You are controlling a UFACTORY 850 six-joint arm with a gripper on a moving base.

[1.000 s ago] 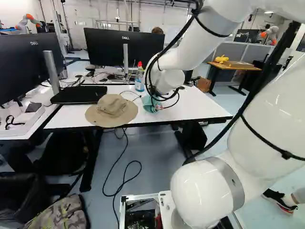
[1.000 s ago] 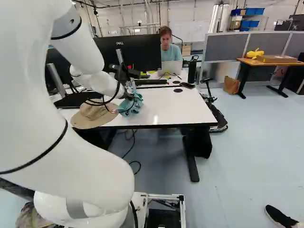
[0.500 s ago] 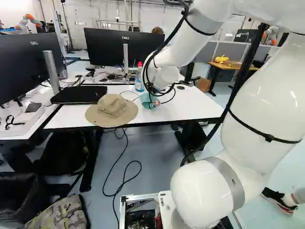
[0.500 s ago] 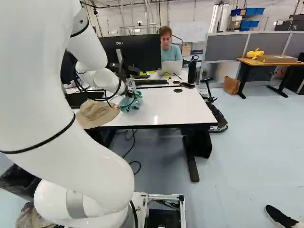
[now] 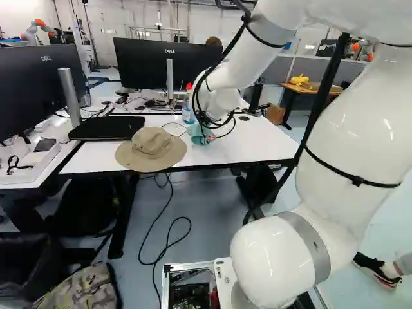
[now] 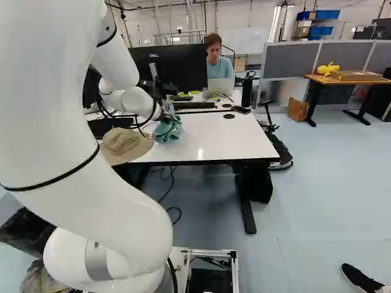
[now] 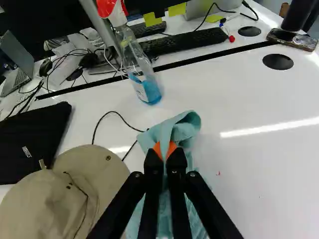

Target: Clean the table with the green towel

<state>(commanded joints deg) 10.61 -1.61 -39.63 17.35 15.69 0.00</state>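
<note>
While near the green towel (image 7: 182, 130), a spray bottle (image 7: 137, 64); blue liquid (image 7: 149, 92) inside; towel tight in the pinching gripper (image 6: 166, 117).

It is a robotics lab laid out partly like an office, shown by the white robot arm (image 5: 341, 148) nearby, another robot (image 5: 31, 30) at far left, the white table (image 6: 235, 140), computer screens (image 5: 161, 63) and keyboards (image 7: 184, 45) beyond it, and grey partitions (image 6: 345, 56) at far right.
</note>
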